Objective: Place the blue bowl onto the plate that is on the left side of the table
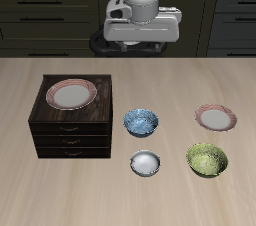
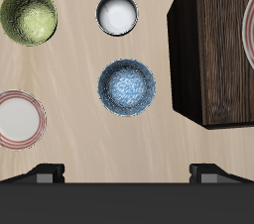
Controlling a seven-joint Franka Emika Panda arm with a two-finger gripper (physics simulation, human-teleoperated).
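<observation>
The blue bowl [image 1: 141, 122] [image 2: 126, 86], mottled blue and white, stands upright on the table beside the dark cabinet. The plate on the left side of the table [image 1: 216, 118] [image 2: 18, 119] is white with a pink rim and lies flat and bare, apart from the bowl. My gripper [image 1: 140, 42] [image 2: 127, 173] hangs high above the back of the table, well behind and above the bowl. In the wrist view its fingertips [image 2: 45, 173] stand wide apart with nothing between them.
A dark wooden drawer cabinet [image 1: 70, 120] [image 2: 213, 50] carries a second pink-rimmed plate [image 1: 71, 94] on top. A plain white-grey bowl [image 1: 146, 163] [image 2: 117, 14] and a green-yellow bowl [image 1: 207, 159] [image 2: 28, 15] stand nearer the table's front edge.
</observation>
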